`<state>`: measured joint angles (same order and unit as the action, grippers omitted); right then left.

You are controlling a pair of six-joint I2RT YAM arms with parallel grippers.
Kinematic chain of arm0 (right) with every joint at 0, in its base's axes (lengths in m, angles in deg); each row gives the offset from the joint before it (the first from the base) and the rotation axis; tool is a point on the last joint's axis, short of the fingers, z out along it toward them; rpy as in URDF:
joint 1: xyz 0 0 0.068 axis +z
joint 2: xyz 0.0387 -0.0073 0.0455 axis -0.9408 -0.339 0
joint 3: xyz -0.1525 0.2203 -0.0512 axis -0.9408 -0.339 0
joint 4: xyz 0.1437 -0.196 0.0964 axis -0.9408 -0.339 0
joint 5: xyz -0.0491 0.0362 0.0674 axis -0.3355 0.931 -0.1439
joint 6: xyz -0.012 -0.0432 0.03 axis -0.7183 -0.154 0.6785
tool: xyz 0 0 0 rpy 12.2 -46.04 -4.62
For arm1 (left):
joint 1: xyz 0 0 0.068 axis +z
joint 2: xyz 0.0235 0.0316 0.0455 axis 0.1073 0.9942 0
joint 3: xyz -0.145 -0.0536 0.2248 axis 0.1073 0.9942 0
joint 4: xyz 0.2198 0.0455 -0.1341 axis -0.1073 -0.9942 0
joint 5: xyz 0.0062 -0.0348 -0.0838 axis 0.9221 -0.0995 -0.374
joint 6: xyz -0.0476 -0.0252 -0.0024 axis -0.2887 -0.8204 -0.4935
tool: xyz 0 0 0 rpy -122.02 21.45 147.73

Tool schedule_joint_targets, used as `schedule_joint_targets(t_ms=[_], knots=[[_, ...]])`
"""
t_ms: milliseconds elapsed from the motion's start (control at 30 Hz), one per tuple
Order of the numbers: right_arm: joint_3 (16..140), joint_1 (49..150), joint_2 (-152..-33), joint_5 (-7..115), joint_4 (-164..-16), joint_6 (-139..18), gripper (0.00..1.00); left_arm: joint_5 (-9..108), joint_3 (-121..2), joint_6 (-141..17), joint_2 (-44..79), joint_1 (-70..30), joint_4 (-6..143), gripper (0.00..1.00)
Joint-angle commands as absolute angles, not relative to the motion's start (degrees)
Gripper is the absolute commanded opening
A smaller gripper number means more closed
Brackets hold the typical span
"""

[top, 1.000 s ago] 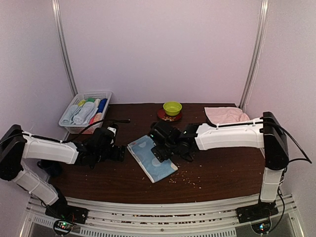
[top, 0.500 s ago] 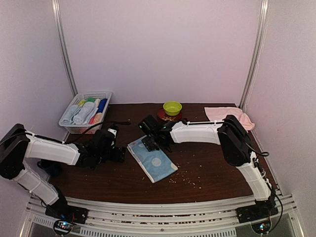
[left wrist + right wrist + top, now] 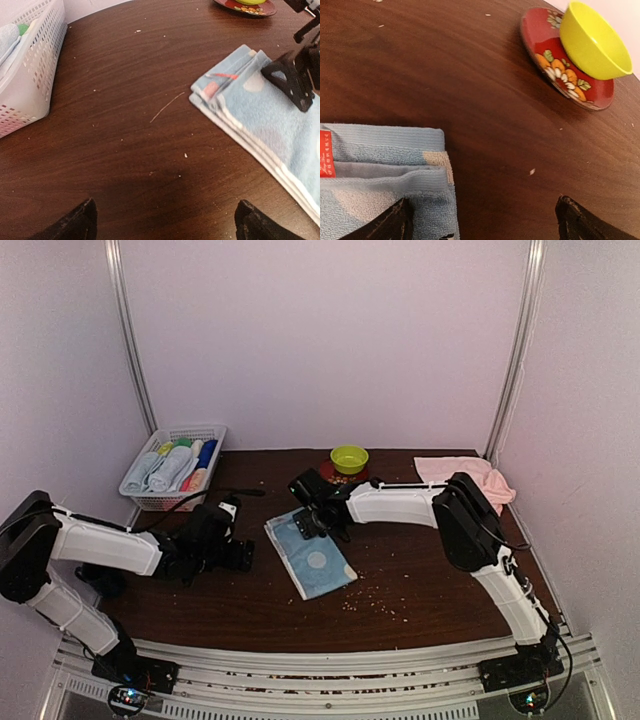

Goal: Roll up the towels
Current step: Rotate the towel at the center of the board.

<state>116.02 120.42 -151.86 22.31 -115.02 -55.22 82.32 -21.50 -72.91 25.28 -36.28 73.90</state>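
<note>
The light blue towel [image 3: 312,554] with white spots lies folded flat in the middle of the table. My right gripper [image 3: 306,524] is open over its far end. In the right wrist view my gripper [image 3: 482,225] straddles the towel's [image 3: 380,170] far right corner, with the left fingertip [image 3: 395,222] on the cloth. My left gripper [image 3: 244,555] is open and empty, low over bare table to the left of the towel [image 3: 265,125]; in its own view the gripper [image 3: 165,227] holds nothing. The pale pink towel [image 3: 462,474] lies at the back right corner.
A white mesh basket [image 3: 150,495] with rolled towels stands at the back left and also shows in the left wrist view [image 3: 30,75]. A yellow-green bowl [image 3: 349,457] sits on a red plate [image 3: 555,70] at the back centre. Crumbs dot the table.
My right gripper has moved from the blue towel's middle to its far end. The towel has turned slightly, its far end shifted right. The left arm has hardly moved.
</note>
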Motion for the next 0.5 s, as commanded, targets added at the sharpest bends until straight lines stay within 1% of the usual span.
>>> schedule_joint_targets(t_ms=[0,100,200,367,467], knots=[[116.29,115.03,-154.71,19.95,-118.24,-51.76,1.00,82.22,-20.29,-70.72,22.88,-36.22,79.01,0.98],[115.75,112.83,-153.88,19.56,-117.92,-50.66,1.00,81.79,-20.03,-70.48,22.49,-36.21,81.23,0.98],[114.62,112.53,-151.51,21.95,-115.71,-53.18,1.00,80.33,-20.06,-69.11,22.63,-36.25,83.06,0.98],[112.54,113.37,-144.15,24.71,-114.30,-59.29,1.00,73.77,-14.65,-59.83,21.55,-36.38,96.28,0.98],[108.10,113.35,-136.86,26.06,-113.06,-62.04,1.00,69.14,-11.67,-53.14,21.02,-36.53,102.88,0.98]])
